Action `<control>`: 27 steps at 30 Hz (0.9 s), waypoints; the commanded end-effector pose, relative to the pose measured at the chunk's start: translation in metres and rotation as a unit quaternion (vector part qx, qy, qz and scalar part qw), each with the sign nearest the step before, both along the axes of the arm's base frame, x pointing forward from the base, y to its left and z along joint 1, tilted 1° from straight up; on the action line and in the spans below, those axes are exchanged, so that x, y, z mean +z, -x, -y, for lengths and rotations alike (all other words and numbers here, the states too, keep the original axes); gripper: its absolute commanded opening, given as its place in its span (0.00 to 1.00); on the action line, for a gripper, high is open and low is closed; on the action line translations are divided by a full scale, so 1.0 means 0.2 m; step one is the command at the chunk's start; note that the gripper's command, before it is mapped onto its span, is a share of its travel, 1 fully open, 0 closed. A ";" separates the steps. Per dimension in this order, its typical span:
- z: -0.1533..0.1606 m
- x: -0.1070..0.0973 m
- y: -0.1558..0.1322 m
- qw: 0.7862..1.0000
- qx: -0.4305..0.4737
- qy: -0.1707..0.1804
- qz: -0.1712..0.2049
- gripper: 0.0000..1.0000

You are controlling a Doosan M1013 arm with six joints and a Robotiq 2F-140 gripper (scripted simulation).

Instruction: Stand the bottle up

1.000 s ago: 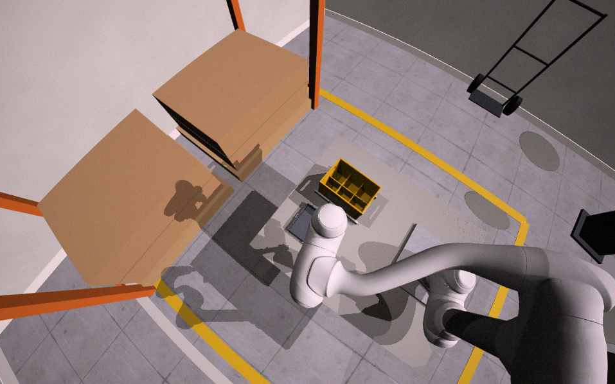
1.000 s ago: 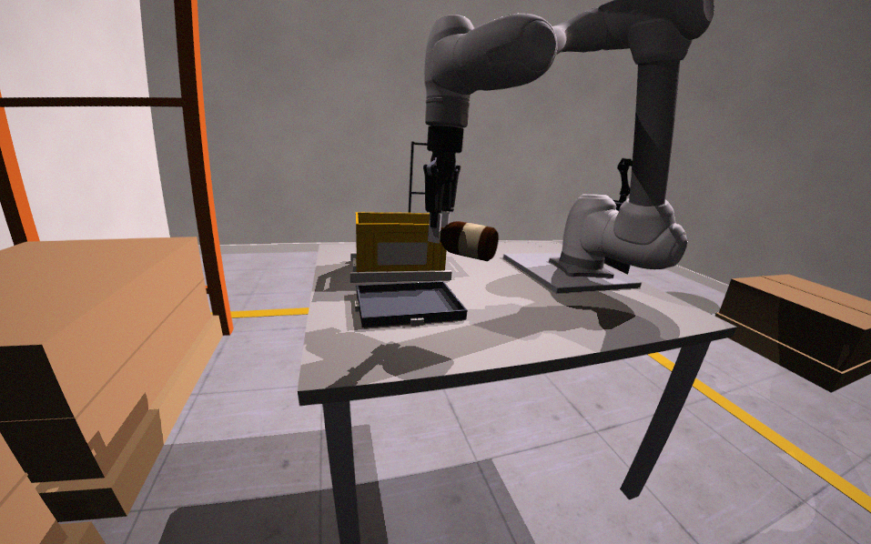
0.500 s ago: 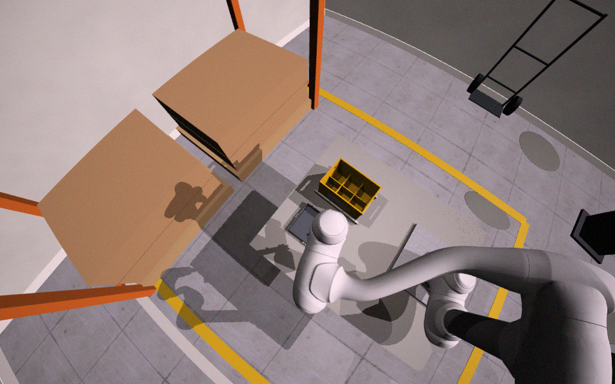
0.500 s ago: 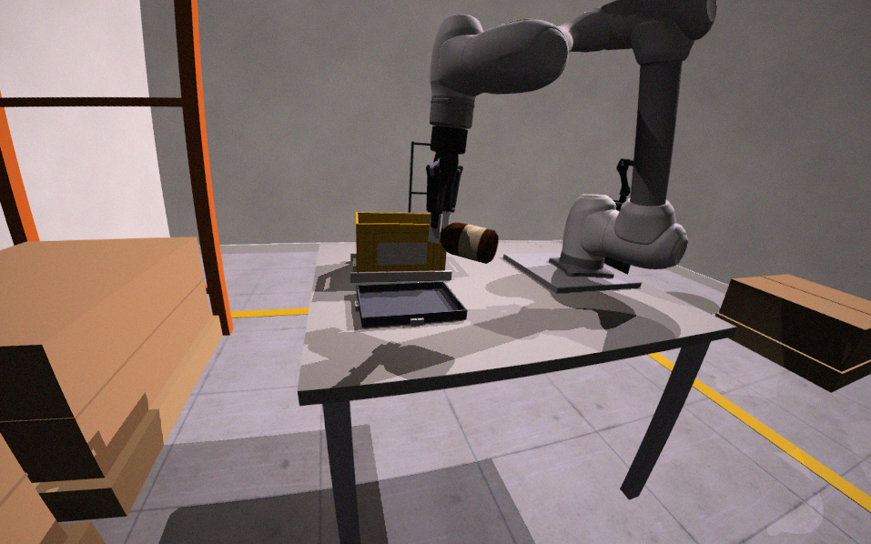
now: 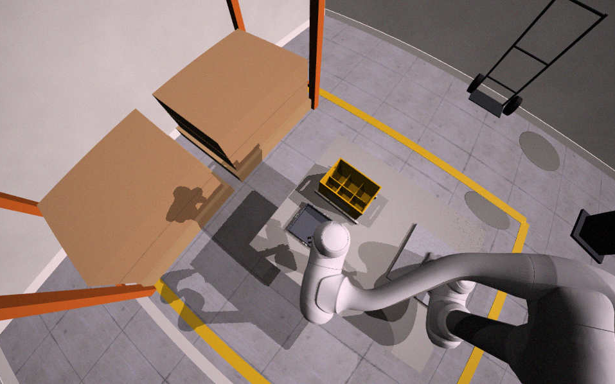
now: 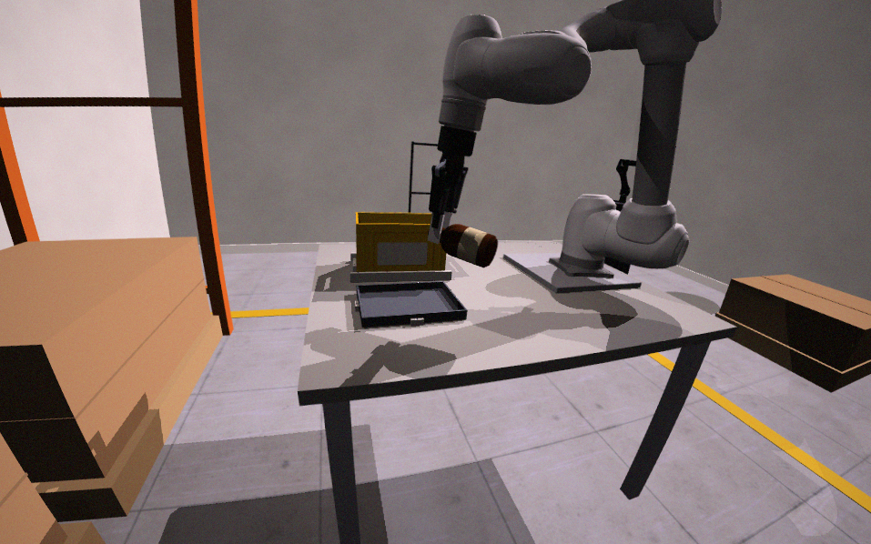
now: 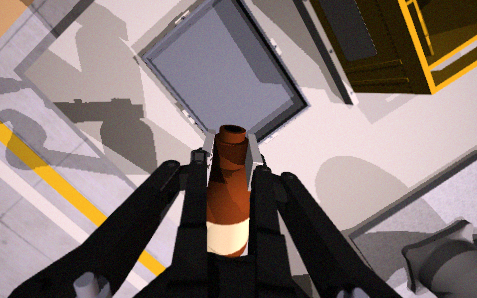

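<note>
My gripper (image 6: pixel 436 233) (image 7: pixel 230 143) is shut on the neck end of the brown bottle (image 6: pixel 469 244) (image 7: pixel 228 205), which has a cream label. The bottle is held in the air, close to lying flat, its base pointing right and slightly down in the exterior view. The dark, shallow tray (image 5: pixel 306 220) (image 6: pixel 404 301) (image 7: pixel 219 65) lies on the table with nothing on its visible floor. The yellow crate (image 5: pixel 339 198) (image 6: pixel 391 233) (image 7: pixel 391 75) stands upright beside it. In the top view the arm hides the gripper, the bottle and part of the tray.
A low grey strip (image 5: pixel 335 206) (image 6: pixel 401 276) (image 7: pixel 326 52) runs between crate and tray. The arm's base plate (image 6: pixel 587 286) is on the table's right in the exterior view. Large cartons (image 5: pixel 123 191) (image 6: pixel 106 290) stand beyond the table, and a hand truck (image 5: pixel 531 59) is by the wall.
</note>
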State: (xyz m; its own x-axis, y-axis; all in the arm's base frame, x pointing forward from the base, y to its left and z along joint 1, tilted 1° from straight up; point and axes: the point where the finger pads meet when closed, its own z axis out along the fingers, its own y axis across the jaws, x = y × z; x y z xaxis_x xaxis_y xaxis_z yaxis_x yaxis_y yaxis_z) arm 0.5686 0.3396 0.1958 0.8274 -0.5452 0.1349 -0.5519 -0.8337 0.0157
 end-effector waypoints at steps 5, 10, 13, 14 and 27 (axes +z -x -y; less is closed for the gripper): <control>0.00 0.00 0.00 1.000 0.001 0.008 0.015 0.10; -0.01 0.00 0.00 1.000 0.001 0.010 0.018 0.10; -0.01 0.01 0.00 1.000 0.001 0.010 0.019 0.10; -0.01 0.01 0.00 1.000 0.001 0.010 0.019 0.10; -0.01 0.01 0.00 1.000 0.001 0.010 0.019 0.10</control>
